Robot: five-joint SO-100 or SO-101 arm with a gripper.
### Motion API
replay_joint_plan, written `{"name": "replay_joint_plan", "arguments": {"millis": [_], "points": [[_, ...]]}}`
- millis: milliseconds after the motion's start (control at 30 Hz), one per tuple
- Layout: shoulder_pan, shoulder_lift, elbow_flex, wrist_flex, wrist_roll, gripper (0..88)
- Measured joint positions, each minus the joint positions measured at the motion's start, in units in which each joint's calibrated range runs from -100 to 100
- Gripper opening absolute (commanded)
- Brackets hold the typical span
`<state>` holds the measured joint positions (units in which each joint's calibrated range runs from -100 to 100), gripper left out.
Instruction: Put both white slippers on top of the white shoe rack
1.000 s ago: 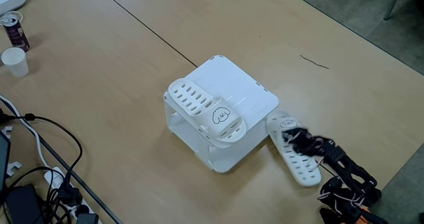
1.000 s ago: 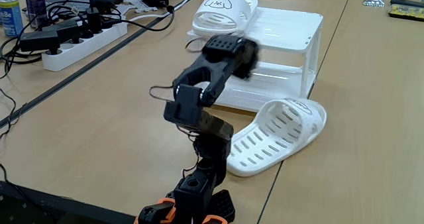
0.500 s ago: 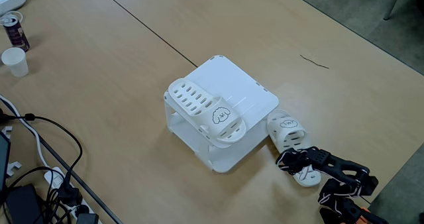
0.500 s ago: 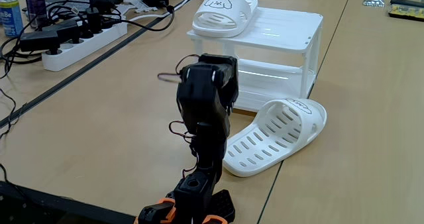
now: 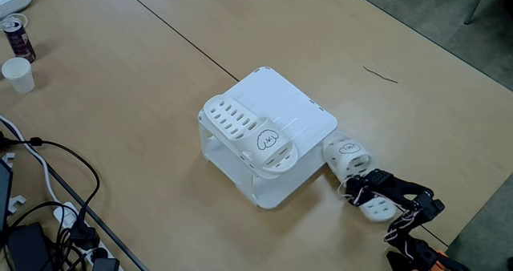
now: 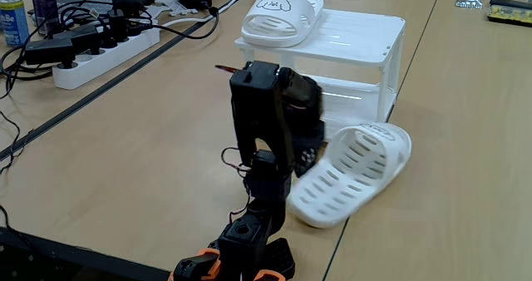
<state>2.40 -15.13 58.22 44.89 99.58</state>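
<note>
The task looks about half done: one of the white slippers (image 5: 247, 135) lies on top of the white shoe rack (image 5: 300, 111), along the rack's lower-left edge as a fixed view shows it, right side up with its slots showing and its strap with the little face drawing toward the lower right corner; its long axis runs from upper left to lower right in that view. In another fixed view the same slipper (image 6: 281, 17) sits at the left end of the rack top (image 6: 359, 33), its strap and drawing toward the near side. The second slipper (image 5: 349, 168) is on the table (image 5: 120, 78), just beside the rack's lower-right corner, strap end toward the rack and heel end away, its long axis again running upper left to lower right. In the side-on fixed view this slipper (image 6: 357, 171) lies flat on the table, strap end next to the rack. The gripper (image 5: 362, 192) is at the heel half of it, and I judge it to be pinching the sole there, though the fingers are dark and partly blurred, so the grip cannot be told for certain. What is left is to lift this second slipper and set it on the bare part of the rack top
</note>
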Motion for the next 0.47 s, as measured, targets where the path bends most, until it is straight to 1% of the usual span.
{"name": "replay_joint_plan", "arguments": {"millis": [267,467], "points": [[16.85,0.16,-1.35,0.00,0.00,0.7],[26.44,0.49,-5.66,0.00,0.00,0.7]]}}
